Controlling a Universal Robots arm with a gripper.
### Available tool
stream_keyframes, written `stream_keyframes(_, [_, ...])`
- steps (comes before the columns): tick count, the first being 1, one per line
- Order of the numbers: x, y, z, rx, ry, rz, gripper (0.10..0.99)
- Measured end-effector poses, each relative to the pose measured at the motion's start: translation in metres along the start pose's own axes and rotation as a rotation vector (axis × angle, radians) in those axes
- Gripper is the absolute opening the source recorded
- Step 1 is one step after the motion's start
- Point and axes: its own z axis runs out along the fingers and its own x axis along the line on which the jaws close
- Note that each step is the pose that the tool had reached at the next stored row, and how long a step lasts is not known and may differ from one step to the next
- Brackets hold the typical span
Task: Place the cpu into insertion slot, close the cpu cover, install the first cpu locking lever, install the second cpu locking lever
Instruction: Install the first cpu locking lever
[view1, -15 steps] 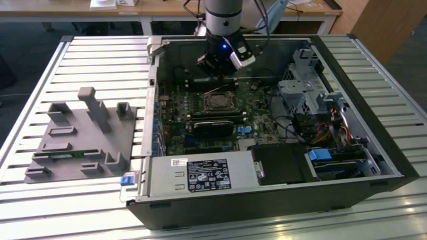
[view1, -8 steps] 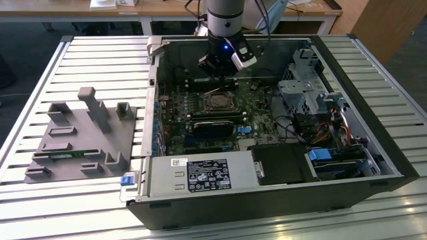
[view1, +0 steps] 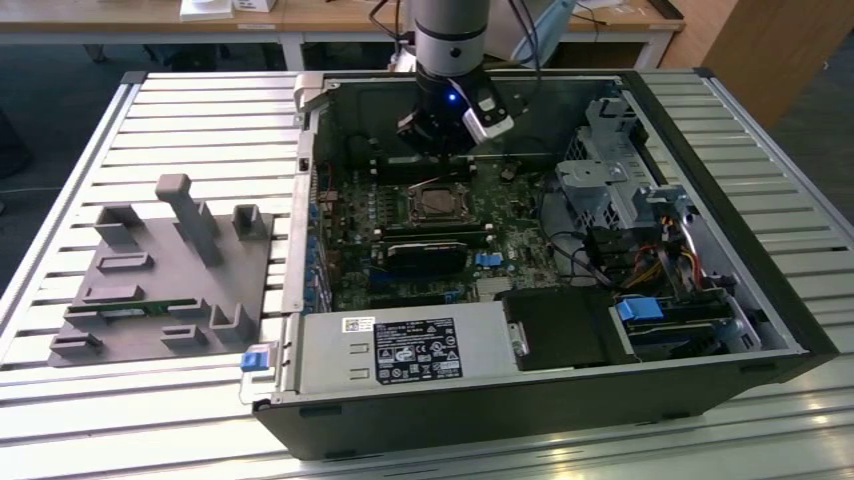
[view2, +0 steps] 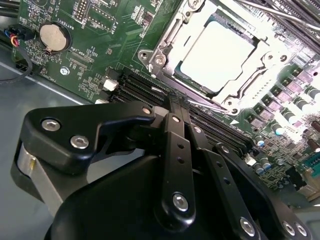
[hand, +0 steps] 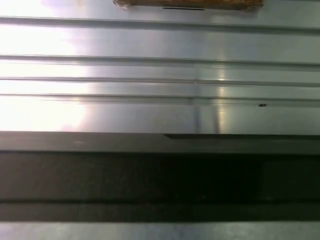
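In the exterior view, the black pincer (view1: 437, 150) on the grey robot arm (view1: 449, 40) is hanging inside the open black computer case (view1: 561, 400), near its back wall. It is sitting just above the small square black insertion slot (view1: 437, 202) on the green circuit board (view1: 400, 250). The case is lying on a ribbed silver metal desk (view1: 160, 130). A grey plastic holder block (view1: 160, 280) is resting on the desk, on the exterior view's left.

In the second wrist view, the flat silvery square cpu (view2: 217, 55) is sitting in the insertion slot. The thin silver metal cpu cover (view2: 200, 97) is lying down around it. The pincer (view2: 175, 107) is pressed narrow and is holding nothing, beside the slot.

In the first wrist view, the ribbed desk (hand: 160, 75) is shining.
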Motion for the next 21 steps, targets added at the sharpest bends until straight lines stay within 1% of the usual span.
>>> stream_keyframes(5, [-0.0019,-0.0001,0.0021,0.0,0.0007,0.0,0.106])
stream_keyframes(14, [-0.0028,-0.0003,0.0062,0.0,0.0008,0.0,0.106])
stream_keyframes(21, [-0.0027,-0.0003,0.0065,0.0,0.0009,0.0,0.106])
